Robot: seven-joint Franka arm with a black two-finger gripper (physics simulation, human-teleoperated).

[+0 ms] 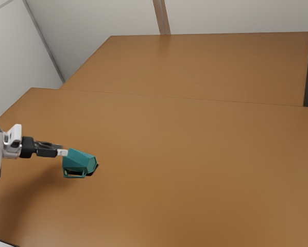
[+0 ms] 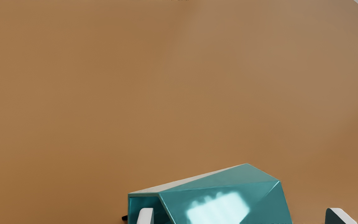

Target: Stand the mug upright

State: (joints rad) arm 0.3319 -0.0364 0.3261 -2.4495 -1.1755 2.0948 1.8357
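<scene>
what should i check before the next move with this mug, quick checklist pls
1. Gripper open: ok, its fingertips stand wide apart.
2. Teal faceted mug upright: not ok, it is tipped onto its side.
3. Both fingers touching the mug: not ok, bare wooden table shows between the mug and one fingertip.
4. Other fingertip outside the mug's open mouth: cannot tell, it overlaps the mouth in the wrist view.
5. Handle located: ok, along the mug's lower edge in the exterior view.

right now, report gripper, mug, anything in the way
Gripper open, one finger at mouth of mug. Mug tipped on its side. No obstruction seen.
</scene>
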